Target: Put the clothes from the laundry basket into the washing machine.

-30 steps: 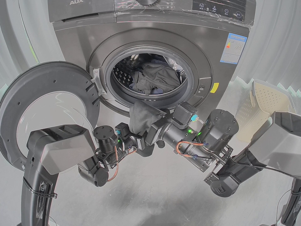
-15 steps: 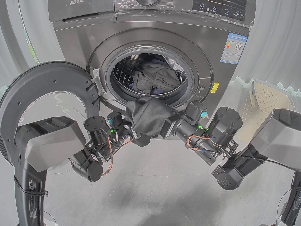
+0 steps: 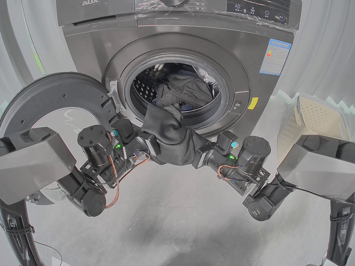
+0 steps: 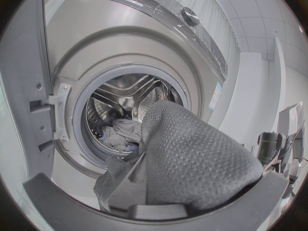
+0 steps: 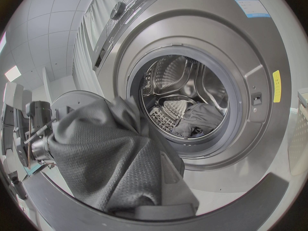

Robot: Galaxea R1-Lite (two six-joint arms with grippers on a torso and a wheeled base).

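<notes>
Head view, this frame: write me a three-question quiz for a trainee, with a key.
1. True or false: the washing machine door is shut.
2. The dark garment spanning the left gripper and right gripper has its upper end: A) hanging free; B) over the drum opening's lower rim; C) draped over the door.
3. What lies inside the drum?
Key: 1 false, the door is swung open to the robot's left. 2 B. 3 A heap of grey clothes.
</notes>
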